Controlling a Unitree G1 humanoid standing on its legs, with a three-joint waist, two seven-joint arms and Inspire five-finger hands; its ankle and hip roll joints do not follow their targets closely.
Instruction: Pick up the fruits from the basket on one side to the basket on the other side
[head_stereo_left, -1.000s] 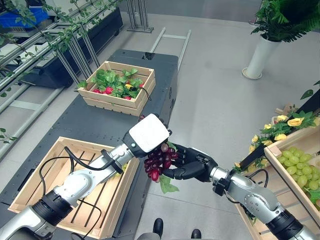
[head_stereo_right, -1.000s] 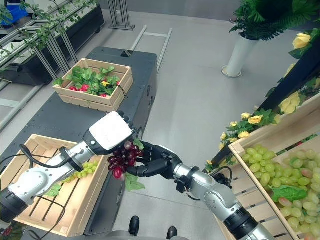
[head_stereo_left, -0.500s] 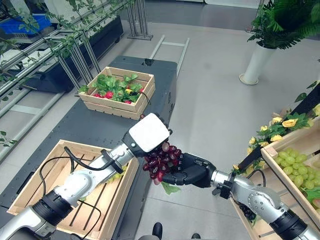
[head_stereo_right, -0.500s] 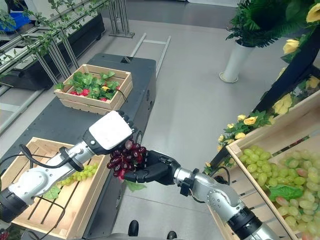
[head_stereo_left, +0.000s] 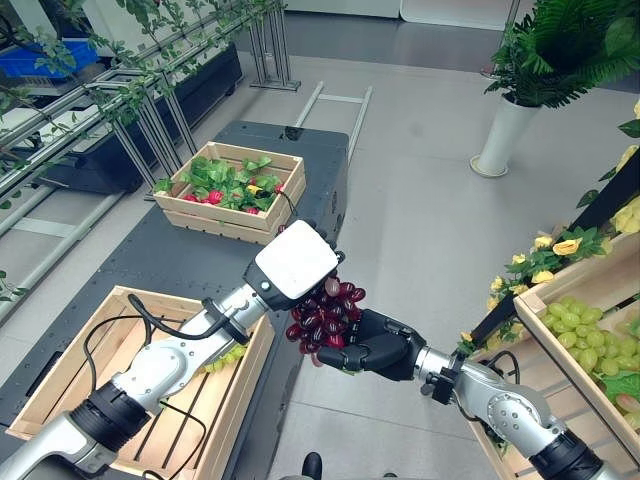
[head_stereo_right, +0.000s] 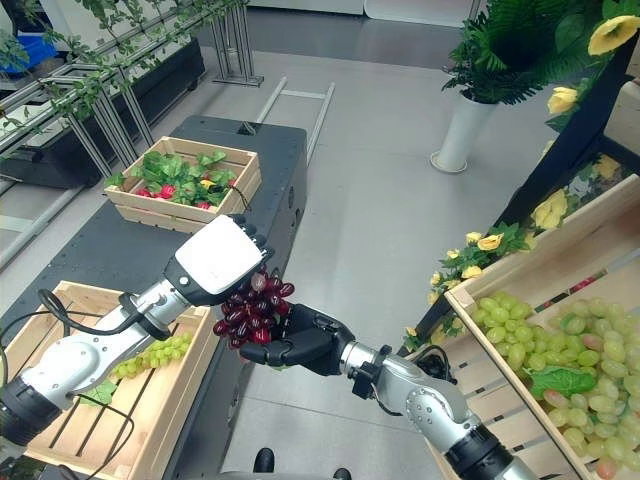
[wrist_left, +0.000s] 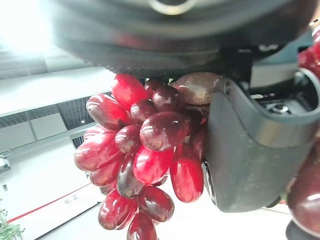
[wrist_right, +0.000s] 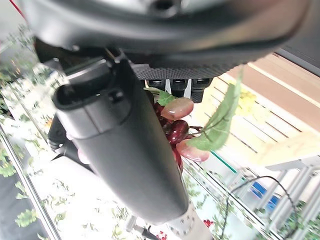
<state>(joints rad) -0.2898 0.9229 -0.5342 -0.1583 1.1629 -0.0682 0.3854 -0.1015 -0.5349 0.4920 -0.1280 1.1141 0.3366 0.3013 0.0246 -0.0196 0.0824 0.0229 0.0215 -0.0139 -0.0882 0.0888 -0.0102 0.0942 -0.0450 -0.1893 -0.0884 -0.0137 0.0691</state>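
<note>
Red grapes (head_stereo_left: 325, 312) in the left hand, right hand open around them

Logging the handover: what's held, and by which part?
Red grape bunch: right hand is around its lower part, fingers open; left hand holds its top, grip hidden.

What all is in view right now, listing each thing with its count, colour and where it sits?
Red grape bunch: one, dark red, between both hands above the floor gap.
Near crate: one, pale wood, on the dark platform, holding a green grape bunch.
Far crate: one, pale wood, further along the platform, with green leaves and red fruit.
Right crate: one, pale wood, full of green grapes.
White planter: one, on the floor.
Left hand: over the bunch.
Right hand: open at its lower part.
</note>
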